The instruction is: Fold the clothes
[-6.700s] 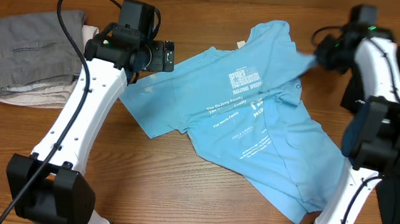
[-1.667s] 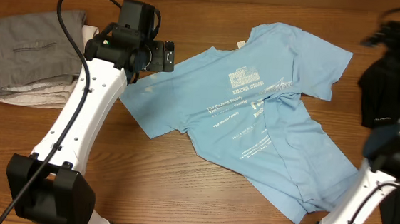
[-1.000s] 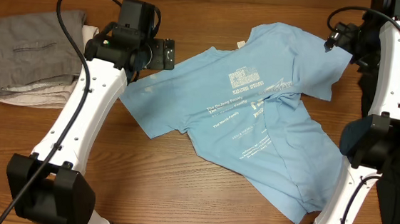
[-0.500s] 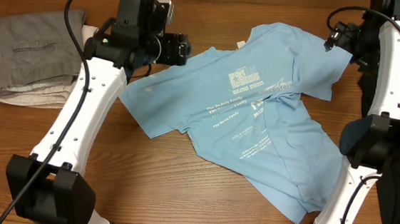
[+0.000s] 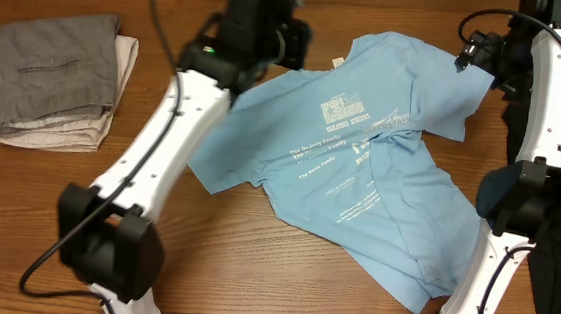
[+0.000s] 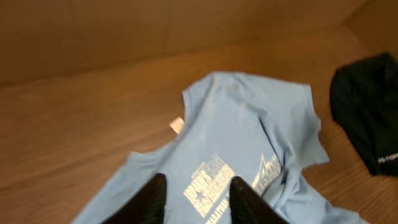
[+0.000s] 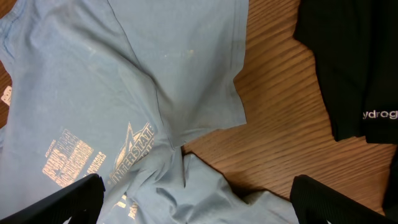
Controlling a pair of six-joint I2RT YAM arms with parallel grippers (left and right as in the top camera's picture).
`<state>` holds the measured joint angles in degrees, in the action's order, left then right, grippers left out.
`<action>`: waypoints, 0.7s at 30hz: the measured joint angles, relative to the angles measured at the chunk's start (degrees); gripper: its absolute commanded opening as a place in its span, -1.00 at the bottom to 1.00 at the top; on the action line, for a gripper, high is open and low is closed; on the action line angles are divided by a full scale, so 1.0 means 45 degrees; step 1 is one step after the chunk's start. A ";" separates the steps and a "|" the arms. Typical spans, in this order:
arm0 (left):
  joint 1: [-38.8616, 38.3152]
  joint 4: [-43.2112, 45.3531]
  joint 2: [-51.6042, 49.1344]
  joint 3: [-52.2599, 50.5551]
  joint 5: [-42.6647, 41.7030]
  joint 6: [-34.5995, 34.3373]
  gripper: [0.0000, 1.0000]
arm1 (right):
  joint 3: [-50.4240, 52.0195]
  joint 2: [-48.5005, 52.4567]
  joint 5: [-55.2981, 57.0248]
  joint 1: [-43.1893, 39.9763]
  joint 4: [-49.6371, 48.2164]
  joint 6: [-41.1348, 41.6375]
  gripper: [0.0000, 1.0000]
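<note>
Left gripper (image 6: 198, 182) hovers at 12 o'clock by the collar, jaws apart and empty. Right gripper (image 7: 199, 199), jaws wide, hangs over the 2 o'clock sleeve. The T-shirt (image 5: 359, 183) lies spread mid-table, rumpled, seemingly unfolded; every fold is left to do.

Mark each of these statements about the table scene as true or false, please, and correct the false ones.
1. The T-shirt lies with its white printed text facing up. True.
2. The T-shirt is folded into a neat rectangle. False: it lies spread out and wrinkled, not folded.
3. A black garment lies beside the T-shirt's sleeve. True.
4. The right gripper is shut on the sleeve. False: its fingers stand wide apart above the shirt and hold nothing.
5. The grey folded clothes lie apart from the T-shirt, at the far left. True.
</note>
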<state>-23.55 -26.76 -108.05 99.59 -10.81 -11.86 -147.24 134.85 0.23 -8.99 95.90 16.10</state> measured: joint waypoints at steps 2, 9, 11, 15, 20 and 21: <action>-0.0330 0.0005 -0.0345 0.0000 0.0083 0.0010 -0.77 | 0.0000 0.0000 0.0005 0.0000 0.0005 -0.0005 1.00; -0.0743 -0.0049 -0.0593 0.0000 0.0908 -0.0350 -0.92 | 0.0000 0.0000 0.0000 0.0000 0.0015 -0.0005 1.00; -0.0738 -0.0092 -0.0656 0.0000 0.1321 -0.0442 -0.92 | 0.0000 0.0000 0.0005 0.0000 0.0005 -0.0010 1.00; -0.0738 -0.0019 -0.1156 0.0000 0.1885 -0.0389 -0.92 | 0.0000 0.0000 0.0010 -0.0005 0.0010 -0.0005 1.00; -0.0738 0.0010 -0.2443 0.0000 0.2594 -0.0180 -0.92 | 0.0000 0.0000 0.0005 -0.0005 0.0000 0.0000 1.00; -0.0724 0.0015 -0.2710 0.0000 0.2671 -0.0083 -0.92 | 0.0000 0.0000 0.0005 -0.0005 0.0010 -0.0005 1.00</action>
<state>-26.81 -26.70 -120.25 99.59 1.21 -12.23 -147.24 134.85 0.25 -9.02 95.94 16.08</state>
